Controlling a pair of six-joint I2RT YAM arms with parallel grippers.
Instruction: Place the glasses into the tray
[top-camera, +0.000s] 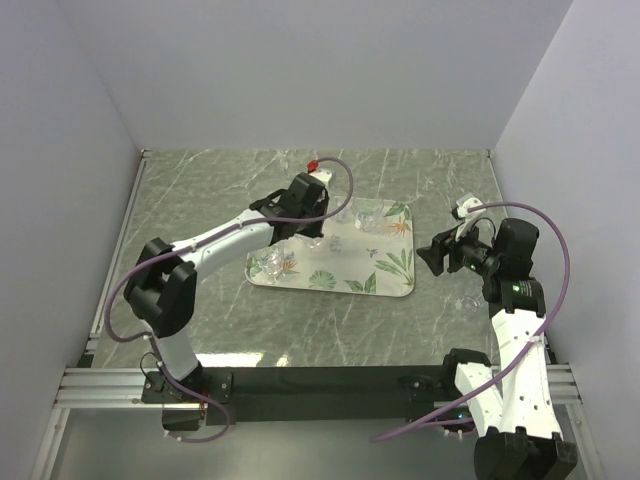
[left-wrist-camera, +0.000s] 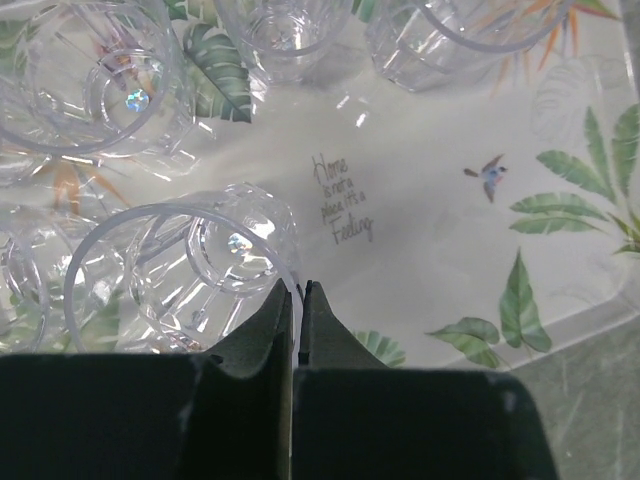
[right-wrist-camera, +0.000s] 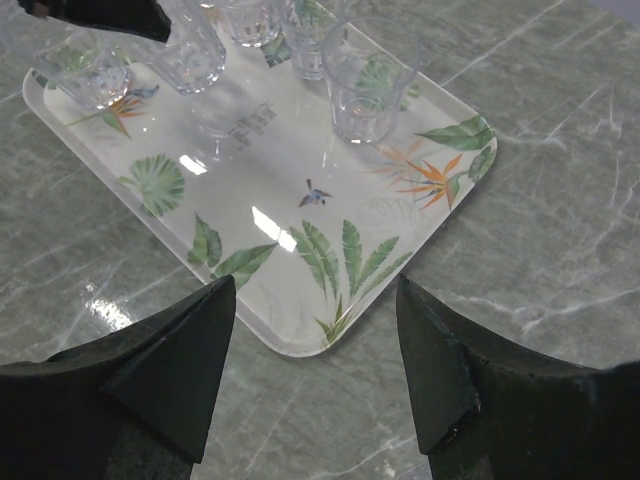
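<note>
The left gripper (left-wrist-camera: 297, 290) pinches the thin rim of a glass (left-wrist-camera: 215, 260), likely to set it down standing on the tray (left-wrist-camera: 430, 200) beside the other glasses (right-wrist-camera: 360, 95), while the right gripper (right-wrist-camera: 315, 285) hangs wide open just right of the tray.

tray (right-wrist-camera: 290, 160): cream-white, green leaves, orange flowers | glasses (right-wrist-camera: 360, 95): clear | table (right-wrist-camera: 560, 230): grey-green marble

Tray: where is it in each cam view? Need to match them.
Top external: tray mid-table, under the left arm.
Left wrist: fills most of frame; table only lower right.
Right wrist: upper left to centre.
Shared landmark: blue bird print on it, barely resolvable in top external.
</note>
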